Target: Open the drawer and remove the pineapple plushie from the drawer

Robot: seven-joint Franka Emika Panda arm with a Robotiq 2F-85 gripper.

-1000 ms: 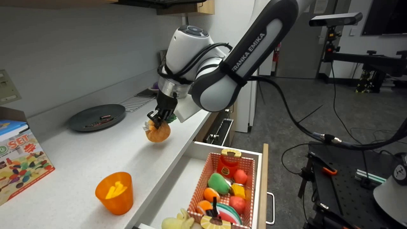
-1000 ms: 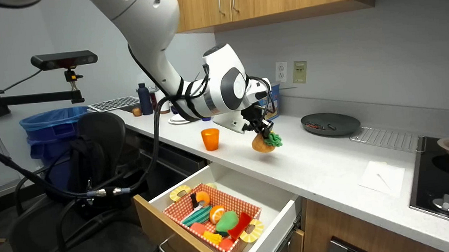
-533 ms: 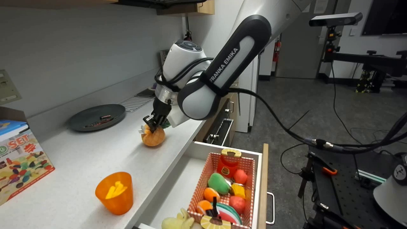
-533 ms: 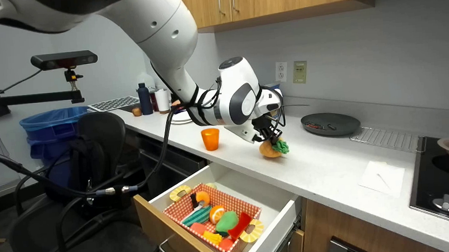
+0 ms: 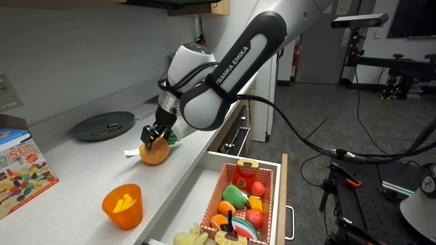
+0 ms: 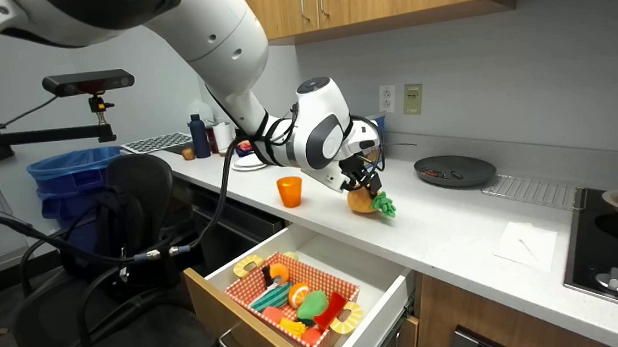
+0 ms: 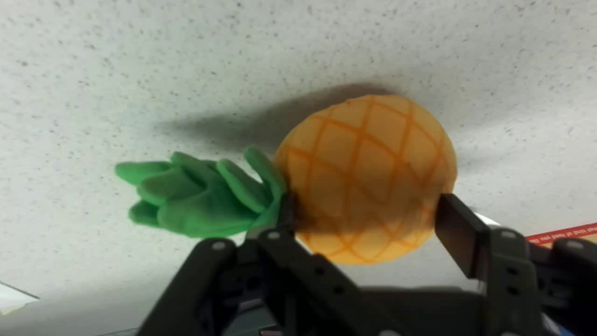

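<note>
Jaws stand wide around the pineapple plushie (image 7: 368, 172), one side at the join of body and leafy tuft (image 7: 205, 203), the plushie apparently resting on the tabletop (image 6: 457, 233) outside the open drawer (image 5: 197, 190) (probably set there for support at release, removal looking essentially done).

Pineapple plushie (image 7: 359, 172) — cloth; drawer front (image 6: 248, 341) — wood, seemingly matt.

Gripper (image 7: 366, 212): black, jointed links (image 7: 326, 284), grey round screw heads (image 7: 508, 234). Just above it: silver collar (image 5: 169, 102), white wrist (image 5: 190, 61), dark round pad (image 5: 197, 48) on top. Farther from it: white arm (image 6: 223, 64), white FRANKA EMIKA lettering (image 5: 232, 66) on black, black cables (image 6: 225, 183).
</note>
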